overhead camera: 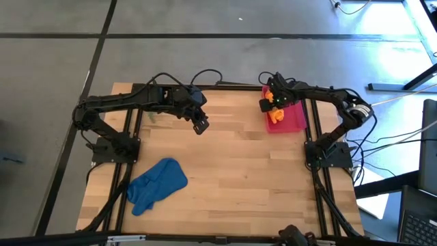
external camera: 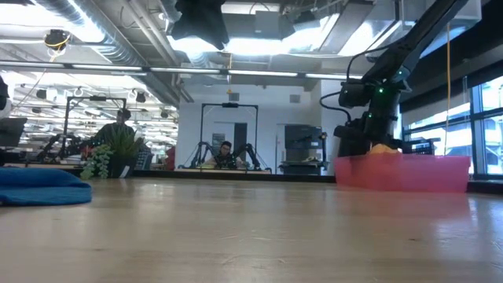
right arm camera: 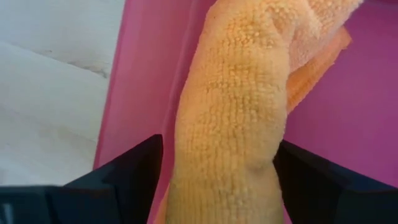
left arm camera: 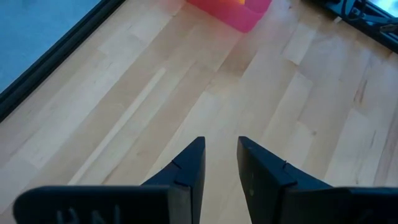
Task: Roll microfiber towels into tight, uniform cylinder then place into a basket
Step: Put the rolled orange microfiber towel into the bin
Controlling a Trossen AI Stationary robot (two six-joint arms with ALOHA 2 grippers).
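The orange towel (right arm camera: 230, 124), rolled into a thick cylinder, lies in the pink basket (overhead camera: 292, 123) at the table's far right, one loose end spread on the basket's floor. My right gripper (overhead camera: 272, 104) points down into the basket, open, with a finger on each side of the roll. The blue towel (overhead camera: 157, 184) lies crumpled on the table near the front left. My left gripper (overhead camera: 200, 125) hovers above the table's middle far part, fingers slightly apart with nothing between them (left arm camera: 221, 146). My right gripper comes at the orange roll from above, fingers across it. A thin strip of pink shows between one finger (right arm camera: 137, 168) and the roll. The other finger (right arm camera: 305, 174) meets the roll's side (right arm camera: 273, 143); whether it touches, I cannot tell. The roll rests in the basket.
A small green plant (external camera: 110, 153) stands beyond the table's far left. Bare wood lies between the blue towel and the basket (external camera: 401, 173). Black frame rails run along the table's left and right sides.
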